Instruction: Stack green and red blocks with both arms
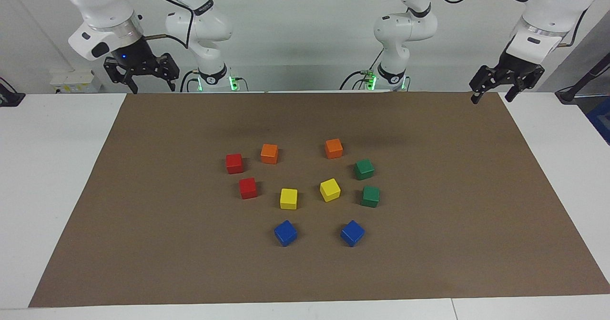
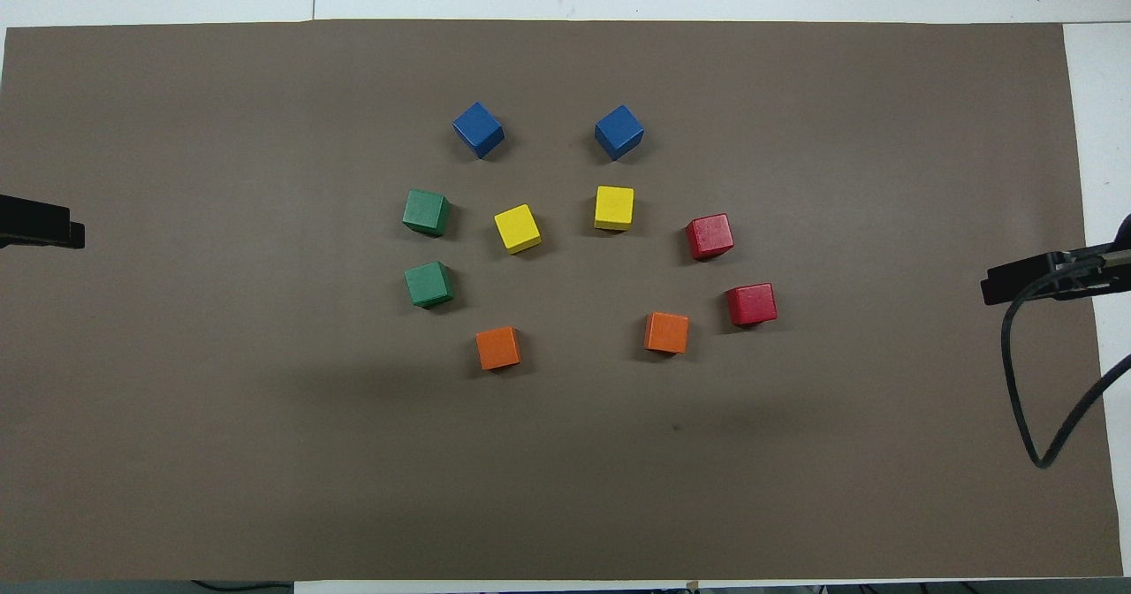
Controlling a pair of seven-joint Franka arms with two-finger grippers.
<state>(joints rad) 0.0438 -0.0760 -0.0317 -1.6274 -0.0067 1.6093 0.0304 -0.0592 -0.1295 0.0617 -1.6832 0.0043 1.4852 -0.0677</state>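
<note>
1. From across the table, the left gripper [image 1: 493, 95] hung in the air above the brown mat's [image 1: 143, 244] corner at the left arm's end, its fingers spread apart and holding nothing.
2. The right gripper [image 1: 150, 85] hung above the mat's corner at the right arm's end, fingers likewise apart and empty.
3. The two red blocks sat toward the right arm's end of the cluster: one red block [image 1: 234, 163] nearer the robots, the other red block [image 1: 248, 188] a little farther out, close beside it but not touching.
4. The two green blocks sat toward the left arm's end: one green block [image 1: 364, 169] nearer the robots, the second green block [image 1: 370, 196] just farther out, a small gap between them.
5. All four lay flat on the mat, none stacked.
6. Two orange cubes [image 1: 269, 154] lay nearest the robots, two yellow cubes [image 1: 288, 199] in the middle, two blue cubes [image 1: 285, 233] farthest.
7. From overhead, only dark tips showed: the left gripper [image 2: 40, 227] at the mat's edge, the right gripper [image 2: 1025, 280] with a looping black cable [image 2: 1025, 417].
8. There the green pair [image 2: 427, 212] and red pair [image 2: 709, 237] flanked the yellow cubes, each well apart from either gripper.
</note>
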